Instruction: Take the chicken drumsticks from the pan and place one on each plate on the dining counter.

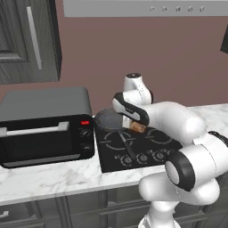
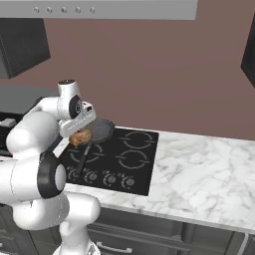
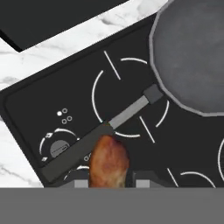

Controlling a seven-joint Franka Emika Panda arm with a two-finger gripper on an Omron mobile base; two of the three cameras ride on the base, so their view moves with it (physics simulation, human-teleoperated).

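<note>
A golden-brown chicken drumstick (image 3: 108, 162) hangs above the black cooktop, with my gripper (image 3: 109, 181) shut on it. The same drumstick (image 1: 137, 128) shows under the hand in the left base view, and as a brown lump (image 2: 80, 137) in the right base view. The dark grey pan (image 3: 194, 52) sits on a rear burner, its inside bare where I can see it, and its long handle (image 3: 105, 127) runs toward the front knobs. The pan (image 1: 107, 119) lies just left of the hand; from the right side the pan (image 2: 101, 129) lies right of it. The plates and the dining counter are out of view.
A black toaster oven (image 1: 44, 127) stands on the marble counter left of the cooktop (image 2: 117, 159). Bare marble (image 2: 204, 174) stretches to the right of the cooktop. A range hood (image 2: 99, 7) and dark wall cabinets (image 1: 26, 40) hang above.
</note>
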